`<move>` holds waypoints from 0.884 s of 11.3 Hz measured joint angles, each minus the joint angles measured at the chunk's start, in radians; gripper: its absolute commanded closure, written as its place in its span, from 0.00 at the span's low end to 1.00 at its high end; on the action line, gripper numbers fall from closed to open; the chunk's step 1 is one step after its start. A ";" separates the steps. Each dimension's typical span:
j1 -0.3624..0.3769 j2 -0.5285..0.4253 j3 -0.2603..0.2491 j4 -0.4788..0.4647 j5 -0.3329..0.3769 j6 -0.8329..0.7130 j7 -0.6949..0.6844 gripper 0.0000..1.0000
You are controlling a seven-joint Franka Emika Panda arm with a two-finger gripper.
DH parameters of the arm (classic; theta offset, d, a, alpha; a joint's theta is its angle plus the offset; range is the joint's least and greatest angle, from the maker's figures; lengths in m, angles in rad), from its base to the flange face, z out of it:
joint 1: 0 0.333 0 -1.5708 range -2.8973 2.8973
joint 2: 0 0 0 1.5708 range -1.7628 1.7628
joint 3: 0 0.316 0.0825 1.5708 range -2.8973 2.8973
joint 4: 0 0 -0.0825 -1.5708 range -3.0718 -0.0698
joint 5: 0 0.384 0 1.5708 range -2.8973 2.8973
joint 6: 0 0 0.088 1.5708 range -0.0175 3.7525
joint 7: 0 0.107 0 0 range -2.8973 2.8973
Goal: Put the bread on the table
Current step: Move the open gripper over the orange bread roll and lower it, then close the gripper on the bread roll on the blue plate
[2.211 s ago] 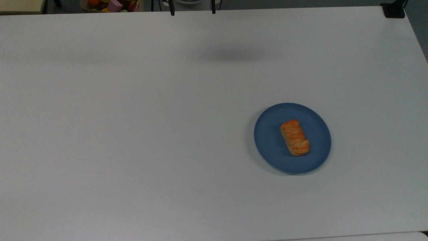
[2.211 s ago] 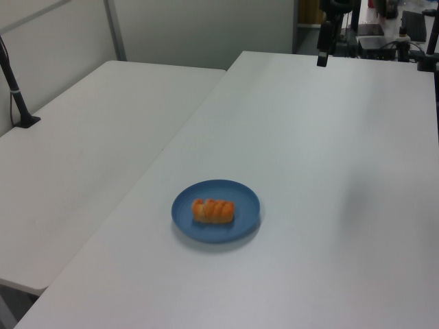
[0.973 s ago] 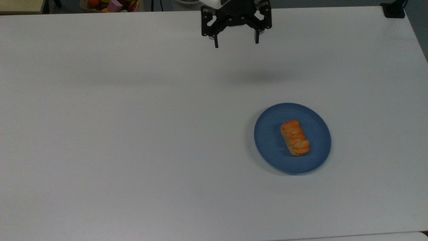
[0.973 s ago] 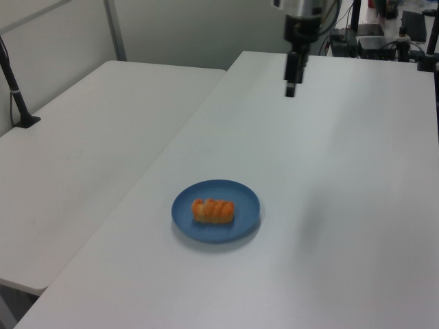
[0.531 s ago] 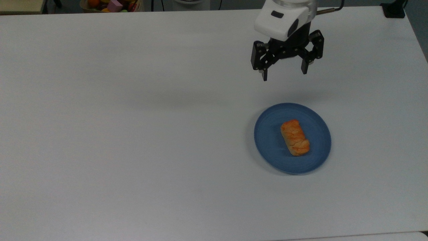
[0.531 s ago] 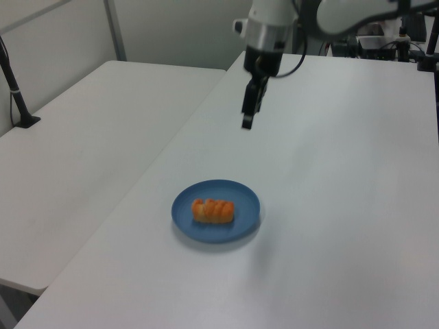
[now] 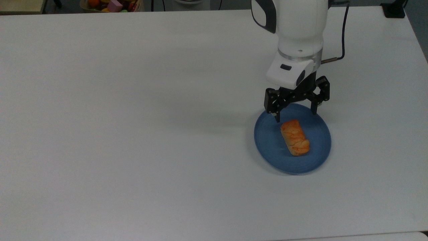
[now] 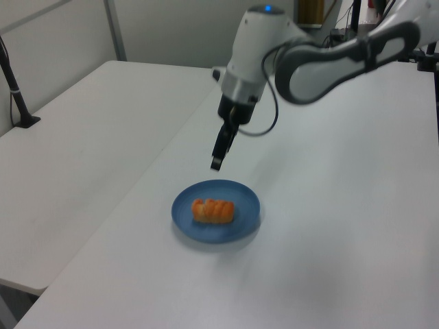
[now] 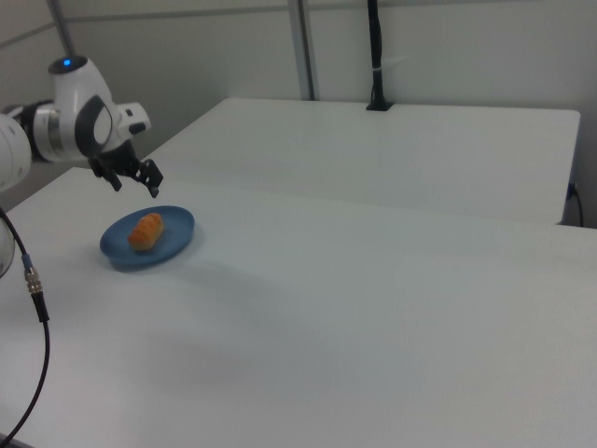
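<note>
The bread (image 7: 295, 137), a small golden-orange bun, lies on a round blue plate (image 7: 269, 147) on the white table (image 7: 133, 134). My gripper (image 7: 295, 115) hangs open over the plate's far rim, just beyond the bun's end, with nothing between its black fingers. In the left view the gripper (image 8: 216, 163) hovers above the plate (image 8: 243, 199) and clear of the bread (image 8: 213, 210). In the right view the gripper (image 9: 137, 187) is a little above the bread (image 9: 145, 231) and the plate (image 9: 177, 224).
A box of colourful toys (image 7: 113, 5) sits beyond the table's far edge at the top view's left. A black clamp (image 7: 393, 10) holds the far right corner. A second white table (image 8: 89, 151) with a black post (image 8: 17, 89) adjoins in the left view.
My arm has come in from the table's far edge and lowered the open gripper to the plate's far rim. The bread and plate have not moved.
</note>
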 measured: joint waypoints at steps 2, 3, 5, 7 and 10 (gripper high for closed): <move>0.027 0.063 -0.001 0.001 -0.036 0.083 0.000 0.00; 0.039 0.085 -0.002 0.002 -0.049 0.107 0.000 0.00; 0.048 0.120 -0.002 0.003 -0.061 0.144 0.000 0.00; 0.052 0.141 -0.003 0.004 -0.075 0.166 0.000 0.00; 0.052 0.161 -0.004 0.004 -0.141 0.166 0.029 0.00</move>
